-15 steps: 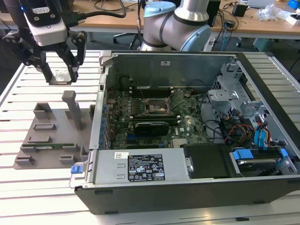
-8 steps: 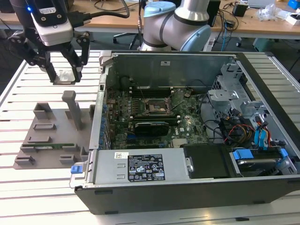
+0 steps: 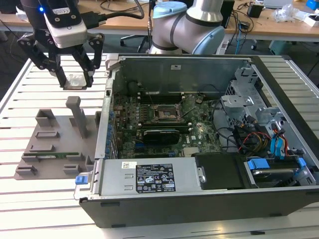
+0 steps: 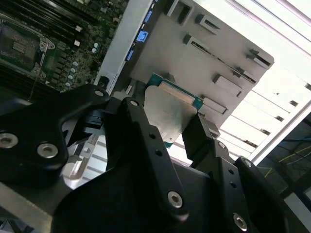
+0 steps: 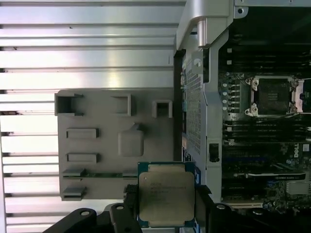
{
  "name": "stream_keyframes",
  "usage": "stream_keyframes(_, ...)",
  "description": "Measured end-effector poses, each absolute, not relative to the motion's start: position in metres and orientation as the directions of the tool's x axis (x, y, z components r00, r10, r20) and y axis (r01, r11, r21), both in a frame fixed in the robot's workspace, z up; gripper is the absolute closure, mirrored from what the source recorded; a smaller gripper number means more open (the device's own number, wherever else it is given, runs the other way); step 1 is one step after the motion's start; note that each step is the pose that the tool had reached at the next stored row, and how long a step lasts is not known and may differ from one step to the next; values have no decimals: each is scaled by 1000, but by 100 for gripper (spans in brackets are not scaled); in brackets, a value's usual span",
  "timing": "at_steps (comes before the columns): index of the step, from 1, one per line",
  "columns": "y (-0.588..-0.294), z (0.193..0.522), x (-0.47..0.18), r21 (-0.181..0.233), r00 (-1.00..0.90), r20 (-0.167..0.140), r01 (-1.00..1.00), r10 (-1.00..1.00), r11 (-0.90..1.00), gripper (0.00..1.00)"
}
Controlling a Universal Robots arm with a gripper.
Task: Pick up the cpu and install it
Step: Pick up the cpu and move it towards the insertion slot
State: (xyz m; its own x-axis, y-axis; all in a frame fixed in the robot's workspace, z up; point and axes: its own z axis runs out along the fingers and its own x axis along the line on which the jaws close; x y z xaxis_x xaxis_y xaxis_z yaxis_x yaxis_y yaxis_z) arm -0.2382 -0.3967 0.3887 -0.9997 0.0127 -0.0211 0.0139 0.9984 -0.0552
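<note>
The cpu (image 3: 76,79), a flat square chip with a silver-grey top and green rim, hangs in the air with my gripper (image 3: 76,82) shut on two of its opposite edges. It is held above the slatted table, beyond the grey fixture plate (image 3: 50,142) and to the exterior view's left of the open computer case (image 3: 199,194). Both wrist views show the cpu (image 5: 166,194) (image 4: 170,111) clamped between the black fingers (image 5: 204,206). The black-framed motherboard socket (image 3: 164,113) (image 5: 272,96) lies open inside the case, apart from the chip.
A green memory stick (image 3: 50,155) lies in a slot of the grey fixture plate, and a grey post (image 3: 79,114) stands up from it. The case's metal side wall (image 3: 104,124) rises between the fixture and the motherboard. Cables and drive bays (image 3: 259,134) fill the case's right end.
</note>
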Motion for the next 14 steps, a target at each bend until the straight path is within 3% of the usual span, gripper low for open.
stream_keyframes(14, -397, 388, -222, -57, -1000, -21, 14, 13, 998, 45)
